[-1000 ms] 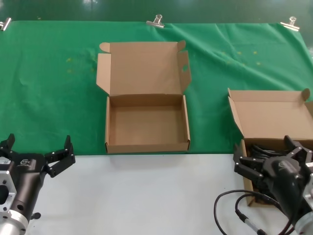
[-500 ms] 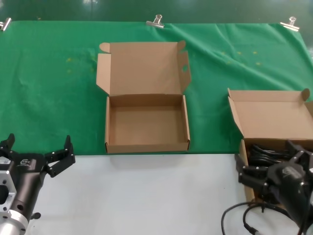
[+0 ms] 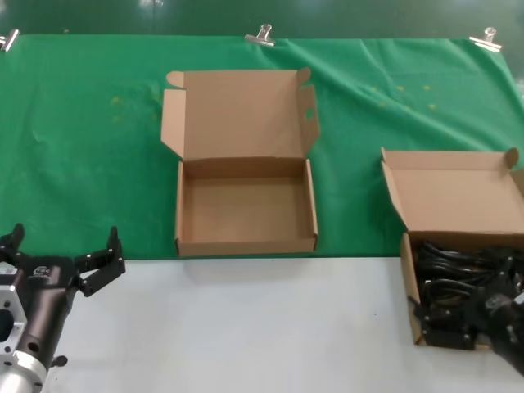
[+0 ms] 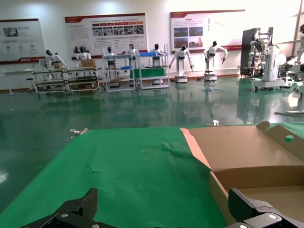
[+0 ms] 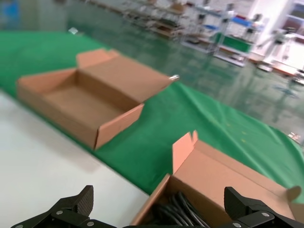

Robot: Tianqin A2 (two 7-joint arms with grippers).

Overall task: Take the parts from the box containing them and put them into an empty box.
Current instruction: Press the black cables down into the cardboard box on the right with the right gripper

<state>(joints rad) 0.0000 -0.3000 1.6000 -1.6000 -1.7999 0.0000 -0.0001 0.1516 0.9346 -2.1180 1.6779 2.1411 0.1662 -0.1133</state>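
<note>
Right gripper [image 3: 458,323], jaws spread, hangs over the power cords [image 3: 454,266].

No text could be read anywhere; the wall posters [image 4: 106,31] in the left wrist view bore print too small to make out.

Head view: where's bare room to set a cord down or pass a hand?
The empty box floor is bare, as is the white table between left gripper and the box containing them. Crowded: right gripper over the parts.
</note>
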